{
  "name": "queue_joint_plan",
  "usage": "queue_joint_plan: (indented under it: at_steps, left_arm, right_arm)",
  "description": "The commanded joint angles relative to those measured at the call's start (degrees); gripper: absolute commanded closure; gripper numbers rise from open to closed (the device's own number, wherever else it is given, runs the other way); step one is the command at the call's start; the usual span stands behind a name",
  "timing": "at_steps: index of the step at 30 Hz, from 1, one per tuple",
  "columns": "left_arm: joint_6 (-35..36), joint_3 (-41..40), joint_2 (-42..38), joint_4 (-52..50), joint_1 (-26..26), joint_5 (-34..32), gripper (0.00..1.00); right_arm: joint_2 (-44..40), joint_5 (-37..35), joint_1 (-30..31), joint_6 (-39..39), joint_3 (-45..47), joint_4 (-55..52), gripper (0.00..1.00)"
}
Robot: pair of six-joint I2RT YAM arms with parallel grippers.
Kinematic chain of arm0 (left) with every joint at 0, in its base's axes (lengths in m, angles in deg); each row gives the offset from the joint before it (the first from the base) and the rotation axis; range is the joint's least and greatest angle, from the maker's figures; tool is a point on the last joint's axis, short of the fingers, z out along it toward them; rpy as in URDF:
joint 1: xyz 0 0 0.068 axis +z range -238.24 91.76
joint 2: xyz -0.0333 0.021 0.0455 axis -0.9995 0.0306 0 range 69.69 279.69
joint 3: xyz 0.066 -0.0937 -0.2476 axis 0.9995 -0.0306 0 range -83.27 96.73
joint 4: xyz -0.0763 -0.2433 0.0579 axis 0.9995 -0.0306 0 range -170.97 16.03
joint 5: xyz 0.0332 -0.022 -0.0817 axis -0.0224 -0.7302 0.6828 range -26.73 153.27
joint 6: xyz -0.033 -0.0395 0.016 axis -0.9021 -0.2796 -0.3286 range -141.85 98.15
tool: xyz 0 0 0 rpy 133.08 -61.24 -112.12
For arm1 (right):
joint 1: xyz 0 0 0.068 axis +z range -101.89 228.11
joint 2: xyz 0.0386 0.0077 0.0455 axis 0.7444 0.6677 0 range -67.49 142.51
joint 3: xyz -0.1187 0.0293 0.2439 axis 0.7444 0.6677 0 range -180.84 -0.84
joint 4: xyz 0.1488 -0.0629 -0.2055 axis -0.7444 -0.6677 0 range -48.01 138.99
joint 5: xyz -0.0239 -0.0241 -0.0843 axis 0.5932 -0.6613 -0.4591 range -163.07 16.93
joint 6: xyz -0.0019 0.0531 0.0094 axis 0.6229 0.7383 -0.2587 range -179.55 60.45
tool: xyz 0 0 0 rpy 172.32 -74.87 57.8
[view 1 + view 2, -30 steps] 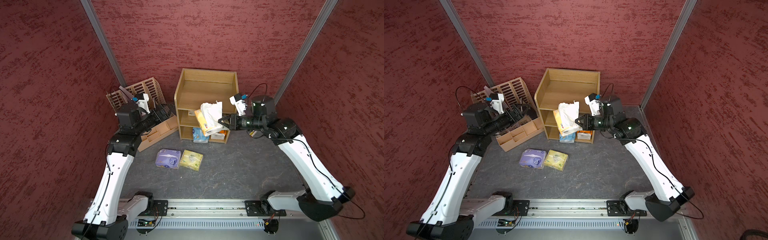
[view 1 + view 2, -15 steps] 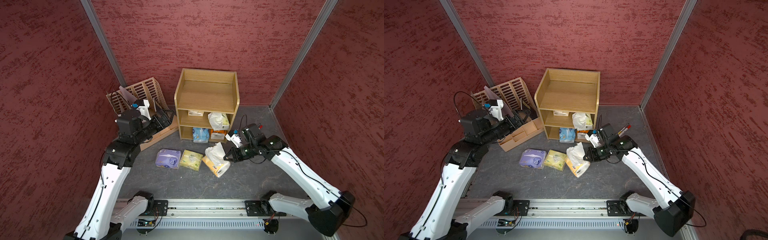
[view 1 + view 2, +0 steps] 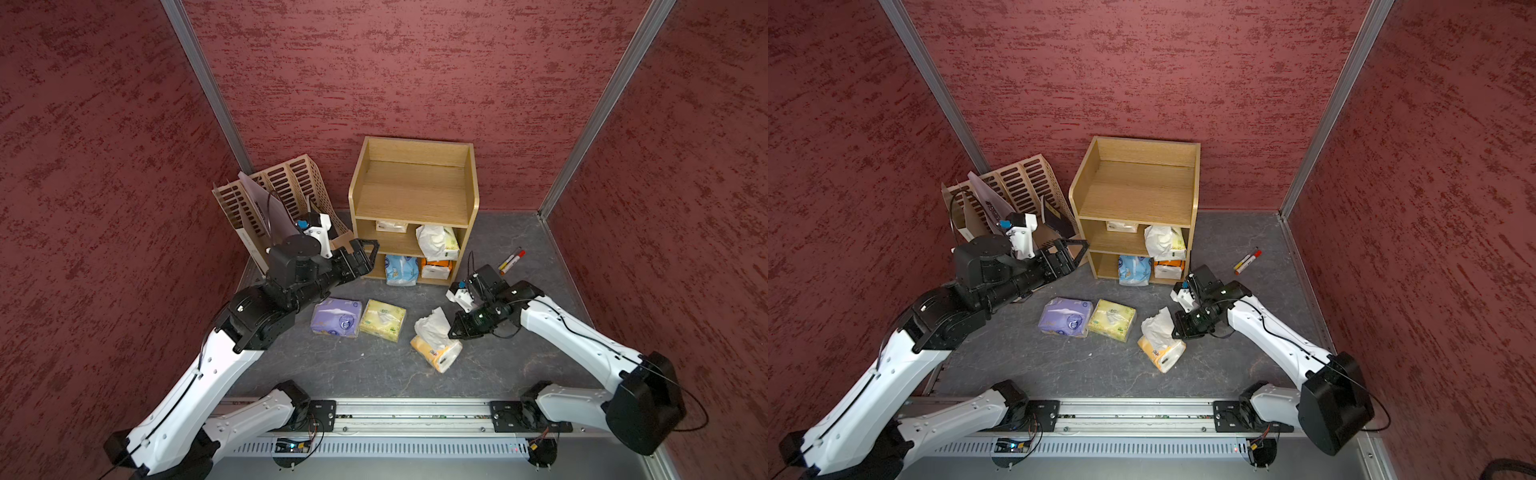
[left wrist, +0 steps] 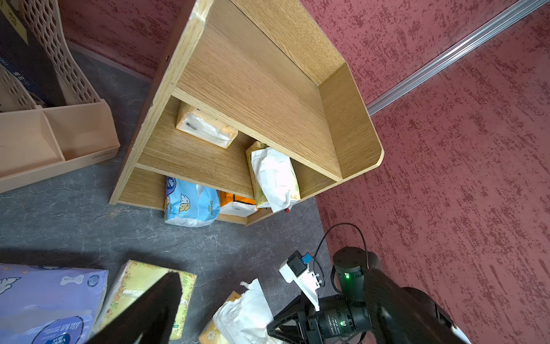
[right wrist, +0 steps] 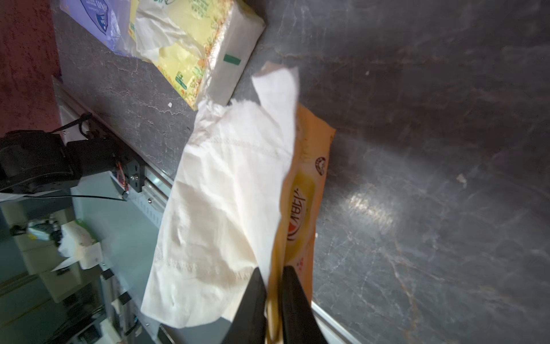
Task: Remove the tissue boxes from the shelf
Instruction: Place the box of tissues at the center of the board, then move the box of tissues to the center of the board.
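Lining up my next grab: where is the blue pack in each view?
Both top views: blue pack in the shelf's bottom tier, poking out the front, beside the orange pack.
Left wrist: near mid-picture, same tier's mouth.
Right wrist: not in it.
Landmark: the shelf, seen in both top views and left wrist.

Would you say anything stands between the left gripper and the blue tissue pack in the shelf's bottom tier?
Nothing visible does: the blue pack juts from the shelf's open front, with only bare tabletop between it and the left gripper.
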Motion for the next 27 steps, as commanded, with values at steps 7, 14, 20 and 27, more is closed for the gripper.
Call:
queue_joint_plan:
  at_steps: [7, 14, 20, 27]
  left_arm:
    - [3.85, 3.88, 2.35, -0.4, -2.67, -8.6, 0.0]
    - [4.37, -2.84, -7.48, 6.29, 7.03, -9.59, 0.0]
    - [3.74, 3.71, 1.0, -0.41, 27.07, 18.44, 0.0]
    - [9.35, 6.1, 7.8, 0.61, 30.5, 26.61, 0.0]
  right_arm:
    - [1.02, -17.3, 0.26, 2.12, -4.04, 0.07, 0.55]
    - [-5.22, -21.79, 0.26, 12.64, -9.0, -5.83, 0.52]
    - [-16.18, -24.4, 1.09, 28.48, -2.82, -11.38, 0.67]
    - [-16.94, -26.32, 3.19, 29.13, 1.85, -21.47, 0.88]
